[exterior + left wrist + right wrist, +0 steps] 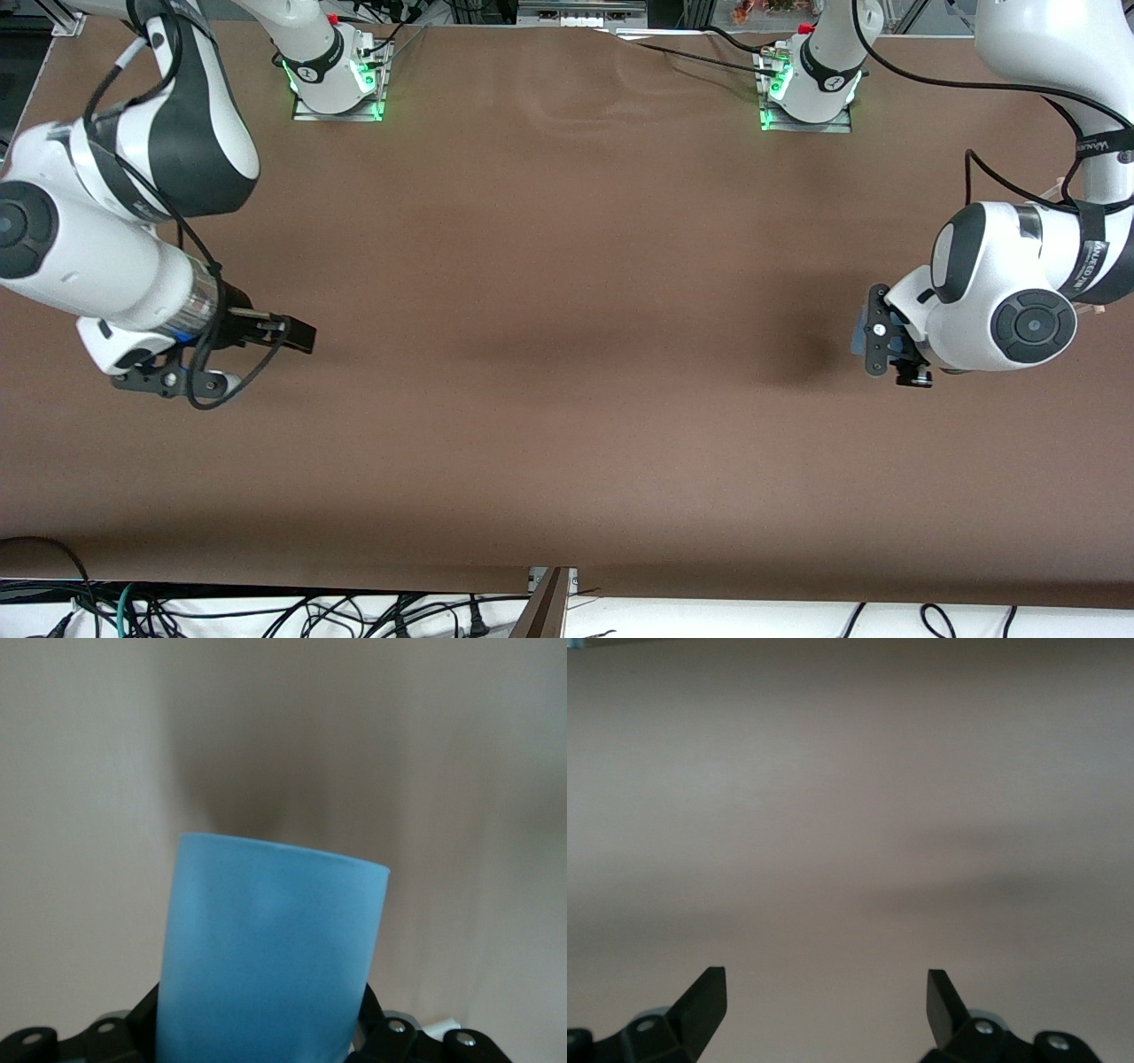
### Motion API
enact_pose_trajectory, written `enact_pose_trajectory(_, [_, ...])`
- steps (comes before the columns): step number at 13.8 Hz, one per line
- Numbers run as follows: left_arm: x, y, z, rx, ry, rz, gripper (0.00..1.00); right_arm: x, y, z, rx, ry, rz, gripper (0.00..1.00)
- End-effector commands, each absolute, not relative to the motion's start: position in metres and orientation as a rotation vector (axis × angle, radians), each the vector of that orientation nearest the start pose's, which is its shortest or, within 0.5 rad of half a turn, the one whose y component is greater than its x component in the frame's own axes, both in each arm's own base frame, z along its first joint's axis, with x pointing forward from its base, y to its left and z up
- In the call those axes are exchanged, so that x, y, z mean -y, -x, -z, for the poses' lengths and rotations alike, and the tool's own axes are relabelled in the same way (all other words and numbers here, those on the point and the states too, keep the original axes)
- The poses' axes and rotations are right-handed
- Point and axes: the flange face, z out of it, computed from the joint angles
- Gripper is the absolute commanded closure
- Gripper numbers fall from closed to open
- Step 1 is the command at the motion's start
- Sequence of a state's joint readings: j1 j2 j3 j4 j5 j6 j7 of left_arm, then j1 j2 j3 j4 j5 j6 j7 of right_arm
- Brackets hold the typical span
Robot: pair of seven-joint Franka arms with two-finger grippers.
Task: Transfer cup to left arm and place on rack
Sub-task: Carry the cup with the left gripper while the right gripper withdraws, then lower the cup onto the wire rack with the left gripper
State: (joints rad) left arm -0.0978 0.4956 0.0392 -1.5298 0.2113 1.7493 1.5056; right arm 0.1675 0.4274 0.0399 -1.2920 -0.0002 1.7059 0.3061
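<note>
My left gripper (875,334) is shut on the light-blue cup (858,330) and holds it above the table toward the left arm's end. In the left wrist view the cup (270,948) fills the space between the black fingers (376,1028) of the left gripper (263,1023), with its rim pointing away from the wrist. My right gripper (301,335) is open and empty above the table toward the right arm's end. Its fingertips (704,992) stand wide apart in the right wrist view (826,988). The rack is hidden from view.
The brown table (567,399) lies between the two grippers. The arms' bases (337,80) stand along the edge farthest from the front camera. Cables (266,611) hang below the nearest edge.
</note>
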Motion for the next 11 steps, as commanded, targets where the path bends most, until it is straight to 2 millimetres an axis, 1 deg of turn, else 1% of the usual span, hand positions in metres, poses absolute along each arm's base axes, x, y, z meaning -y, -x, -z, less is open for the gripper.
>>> enact_pose_trajectory(1, [0.010, -0.657, -0.359, -2.123, 2.068, -0.728, 1.00, -0.112, -0.642, -0.540, -0.172, 3.145, 0.018, 0.00])
enact_pose_trajectory(3, [-0.010, -0.653, -0.360, -2.017, 1.992, -0.878, 1.00, -0.090, -0.630, -0.569, -0.227, 3.136, 0.073, 0.00])
enact_pose_trajectory(4, [-0.020, -0.651, -0.357, -1.961, 1.939, -0.980, 1.00, -0.081, -0.622, -0.579, -0.239, 3.134, 0.083, 0.00])
enact_pose_trajectory(5, [-0.032, -0.649, -0.348, -1.890, 1.878, -1.101, 1.00, -0.074, -0.616, -0.586, -0.258, 3.134, 0.093, 0.00])
enact_pose_trajectory(6, [-0.040, -0.646, -0.348, -1.826, 1.802, -1.202, 1.00, -0.069, -0.613, -0.592, -0.272, 3.134, 0.108, 0.00])
enact_pose_trajectory(7, [-0.049, -0.639, -0.343, -1.775, 1.737, -1.306, 1.00, -0.060, -0.612, -0.593, -0.284, 3.150, 0.104, 0.00])
enact_pose_trajectory(9, [-0.061, -0.625, -0.340, -1.709, 1.698, -1.370, 1.00, -0.048, -0.602, -0.600, -0.244, 3.176, 0.050, 0.00])
enact_pose_trajectory(10, [-0.071, -0.619, -0.342, -1.636, 1.650, -1.395, 1.00, -0.047, -0.599, -0.603, -0.221, 3.180, 0.035, 0.00])
enact_pose_trajectory(11, [-0.079, -0.608, -0.334, -1.549, 1.569, -1.445, 1.00, -0.047, -0.596, -0.604, -0.217, 3.186, 0.014, 0.00])
